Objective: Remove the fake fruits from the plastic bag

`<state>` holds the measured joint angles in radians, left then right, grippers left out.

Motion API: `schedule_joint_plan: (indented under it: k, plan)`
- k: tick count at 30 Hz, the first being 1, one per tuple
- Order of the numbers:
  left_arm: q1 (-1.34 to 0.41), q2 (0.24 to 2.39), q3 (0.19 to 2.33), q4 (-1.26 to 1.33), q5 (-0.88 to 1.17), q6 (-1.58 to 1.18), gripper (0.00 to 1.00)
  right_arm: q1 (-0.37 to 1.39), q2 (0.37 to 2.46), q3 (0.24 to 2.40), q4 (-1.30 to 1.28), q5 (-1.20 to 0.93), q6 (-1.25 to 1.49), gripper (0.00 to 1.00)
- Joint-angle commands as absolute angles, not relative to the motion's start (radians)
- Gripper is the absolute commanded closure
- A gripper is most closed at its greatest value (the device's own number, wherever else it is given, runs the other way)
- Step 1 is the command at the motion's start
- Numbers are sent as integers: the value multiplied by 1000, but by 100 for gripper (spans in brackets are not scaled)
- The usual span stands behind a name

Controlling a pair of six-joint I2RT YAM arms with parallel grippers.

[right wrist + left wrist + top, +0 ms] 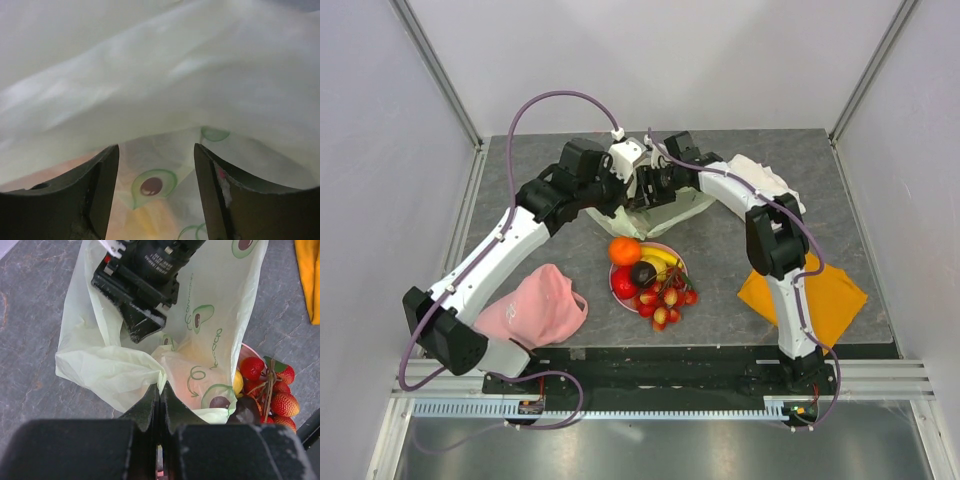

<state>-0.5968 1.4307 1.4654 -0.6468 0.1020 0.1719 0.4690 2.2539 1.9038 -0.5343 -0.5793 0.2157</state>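
The thin translucent pale yellow-green plastic bag [692, 205] lies far centre, stretched left to right — left gripper [160, 388] pinching its rim, right gripper [155, 148] with jaws spread inside it. Glossy fake fruits [650, 278] sit on the pink round plate [246, 349] just nearer.

The left arm [510, 235] and the right arm [775, 250] reach forward and curve inward until their wrists almost meet. The left gripper [160, 390] is pinched tight on an edge of the plastic bag [100, 370]. The right gripper [156, 185] has its jaws parted.
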Motion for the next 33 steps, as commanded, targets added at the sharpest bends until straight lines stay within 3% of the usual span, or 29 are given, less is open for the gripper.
schedule_joint_plan:
  k: [1,3,8,13,20,23,24,27,33]
  plan:
    - [-592,1374,1451,-604,107,158,98,474,2310,1991,-511,-480,293,25]
    - [-592,1371,1442,-606,118,156,98,474,2325,2009,-483,-454,320,20]
    - [-592,1368,1427,-609,147,153,98,474,2396,2092,-463,-391,359,20]
    - [-592,1364,1413,-611,182,135,98,480,2485,2175,-445,-367,374,26]
    - [-594,1365,1410,-607,183,126,98,505,2516,2195,-485,-311,270,55]
    - [-592,1371,1402,-598,166,126,98,506,2494,2181,-506,-298,226,71]
    - [-592,1371,1401,-592,155,127,98,502,2467,2171,-514,-299,212,82]
    - [-586,1382,1384,-566,124,124,99,480,2378,2145,-543,-357,167,90]
    - [-545,1413,1377,-516,109,120,98,425,2174,2089,-587,-581,85,94]
